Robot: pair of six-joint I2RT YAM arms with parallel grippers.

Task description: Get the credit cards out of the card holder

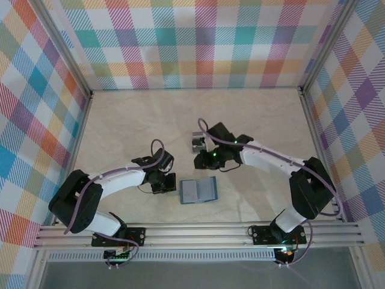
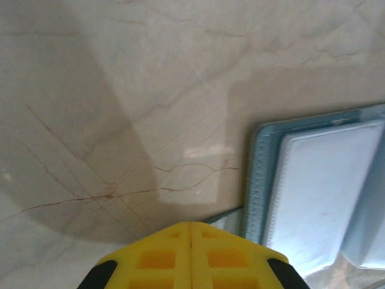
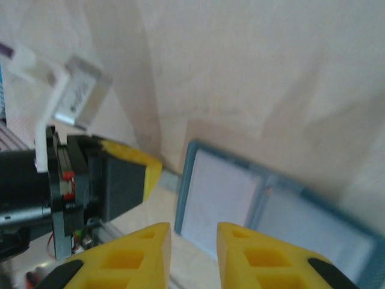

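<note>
Left gripper (image 2: 190,241) low over the table (image 1: 258,120), yellow fingers (image 2: 162,259) closed on the thin pale teal tab that sticks out from the holder, tip just beside the left edge of the card holder (image 1: 198,191). Right gripper (image 3: 192,241) poised above the holder's far side, jaws a little apart and empty. Holder lying open and flat near the front middle of the table, between the two arms, pale grey-blue inner panels facing up inside a teal border. Credit cards judged to be tucked in those pockets, no dark face yet drawn clear. Likely trouble from here: a loose holder skating across the smooth top under a nudge from the closed left fingers instead of being pinned; thin cards slipping from a shallow pinch, or dragging the whole holder up with them; two grippers working so near each other and risking a knock. Underneath, a pale cream marble-look surface with faint brown veins, glossy enough to catch light. Around it, walls (image 1: 198,42) of pastel plaid, and an aluminium rail (image 1: 198,232) along the near edge carrying both arm bases.
</note>
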